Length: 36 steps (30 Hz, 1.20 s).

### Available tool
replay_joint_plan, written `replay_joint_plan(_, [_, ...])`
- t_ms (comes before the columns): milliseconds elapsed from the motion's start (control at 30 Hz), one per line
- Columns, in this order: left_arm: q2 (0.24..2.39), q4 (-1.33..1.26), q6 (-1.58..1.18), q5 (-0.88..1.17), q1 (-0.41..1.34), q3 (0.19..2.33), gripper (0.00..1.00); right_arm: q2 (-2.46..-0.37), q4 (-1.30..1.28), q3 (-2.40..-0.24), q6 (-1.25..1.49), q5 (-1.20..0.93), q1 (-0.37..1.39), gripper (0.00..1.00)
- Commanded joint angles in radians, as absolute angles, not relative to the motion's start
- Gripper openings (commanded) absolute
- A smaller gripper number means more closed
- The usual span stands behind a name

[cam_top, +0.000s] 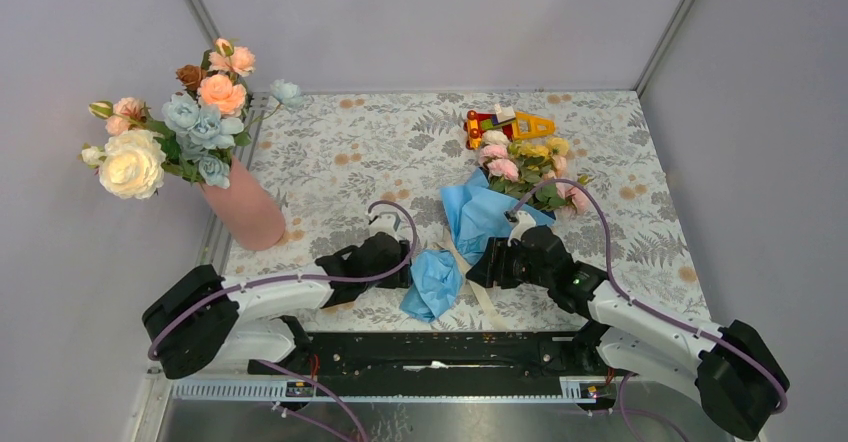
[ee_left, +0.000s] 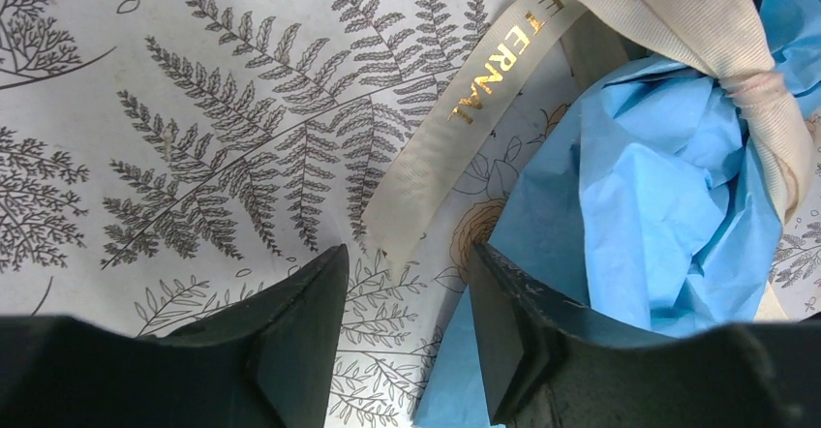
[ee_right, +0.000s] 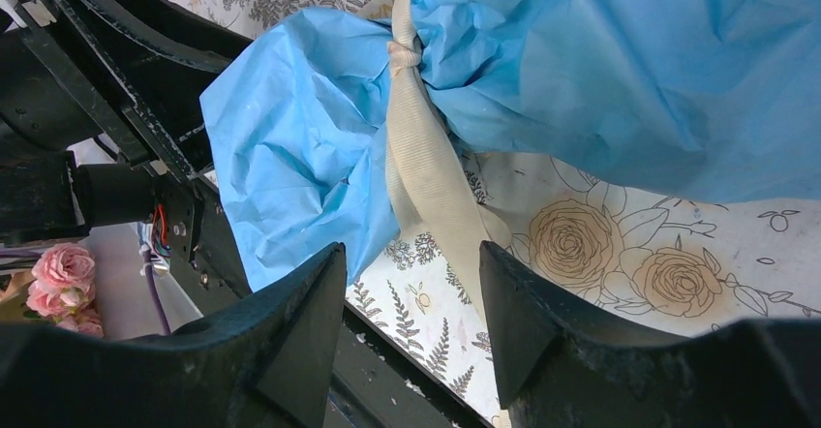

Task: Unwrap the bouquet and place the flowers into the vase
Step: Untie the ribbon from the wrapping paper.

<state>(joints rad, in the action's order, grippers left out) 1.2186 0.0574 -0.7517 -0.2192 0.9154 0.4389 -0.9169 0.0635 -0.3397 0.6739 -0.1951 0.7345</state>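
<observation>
From above, the bouquet [cam_top: 478,217] of small roses in crinkled light-blue paper lies flat on the fern-and-rose printed table [cam_top: 330,152]. Its pink, yellow and cream flowers [cam_top: 520,162] point to the far right, just beside a red-and-yellow plastic toy [cam_top: 505,122]. Its bunched paper tail points toward the near edge. The smooth salmon-pink tapered vase [cam_top: 245,212] stands well apart at the far left, holding large peach, dusty-blue and cream blooms [cam_top: 195,122].

The left gripper [cam_top: 408,268] and right gripper [cam_top: 482,267] flank the paper tail, but the overhead view does not show their fingers clearly.

The wrist views do. On the left wrist, the jaws stand apart and grasp nothing. The free end of a cream ribbon [ee_left: 465,99] with gold lettering lies on the table just beyond the gap, and blue paper presses against one finger. On the right wrist, the jaws are likewise parted and unclenched. This view also shows the ribbon knotted around the pinched paper, one tail running down between the fingers.
</observation>
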Motion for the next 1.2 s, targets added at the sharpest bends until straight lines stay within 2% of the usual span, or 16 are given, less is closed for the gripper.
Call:
replay_joint_plan(0, [1.253, 0.019, -0.762, -0.233, 0.929, 0.478, 0.52, -0.896, 0.088, -0.328, 0.68, -0.167, 0.743, 0.59])
replay_joint_plan(267, [1.29, 0.04, -0.776, -0.297, 0.964, 0.485, 0.46, -0.886, 0.087, -0.321, 0.687, -0.157, 0.744, 0.58])
replay_joint_plan(500, [1.323, 0.072, -0.79, -0.351, 0.978, 0.507, 0.33, -0.873, 0.088, -0.312, 0.69, -0.152, 0.743, 0.58])
replay_joint_plan(600, [1.343, 0.075, -0.797, -0.358, 0.984, 0.514, 0.32, -0.861, 0.081, -0.308, 0.69, -0.149, 0.744, 0.58])
replay_joint_plan(833, [1.371, 0.086, -0.814, -0.385, 0.997, 0.527, 0.19, -0.832, 0.068, -0.294, 0.69, -0.134, 0.743, 0.58])
replay_joint_plan(933, [1.37, 0.094, -0.821, -0.395, 0.999, 0.528, 0.1, -0.83, 0.071, -0.29, 0.69, -0.125, 0.743, 0.58])
replay_joint_plan(1000, [1.365, 0.089, -0.826, -0.397, 1.0, 0.524, 0.0, -0.833, 0.058, -0.297, 0.686, -0.123, 0.744, 0.58])
replay_joint_plan(1167, [1.3, 0.061, -0.811, -0.392, 0.999, 0.521, 0.0, -0.803, -0.021, -0.333, 0.681, -0.124, 0.744, 0.59])
